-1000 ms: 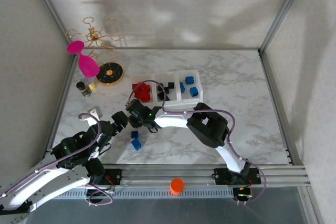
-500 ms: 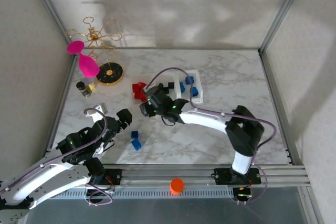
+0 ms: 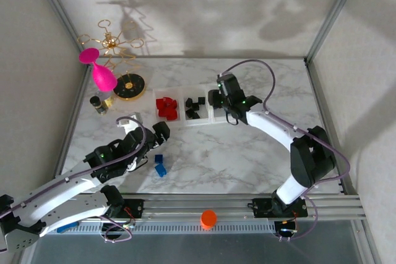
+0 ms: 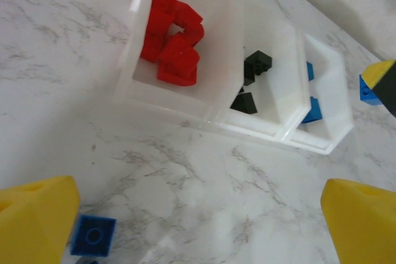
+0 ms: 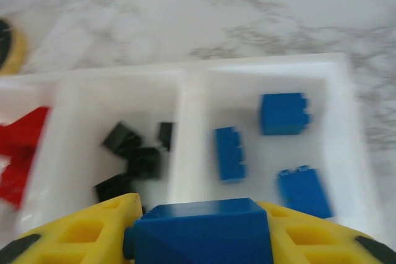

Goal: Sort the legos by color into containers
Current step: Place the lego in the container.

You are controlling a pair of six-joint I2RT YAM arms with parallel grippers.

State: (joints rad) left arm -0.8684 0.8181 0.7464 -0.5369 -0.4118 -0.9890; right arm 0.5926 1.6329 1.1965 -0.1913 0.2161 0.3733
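Right tool gripped a blue brick above the bins, over the one with blue bricks. Left tool stood spread wide over the tabletop, near two loose blue bricks.

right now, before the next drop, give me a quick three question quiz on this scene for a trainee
1. True or false: the right claw is shut on a blue brick.
2. Seen from the top camera, which of the three joined bins holds the black bricks? A) left B) middle C) right
3. How many loose blue bricks lie on the table near the open left claw?

Key: 1 true; 2 B; 3 two
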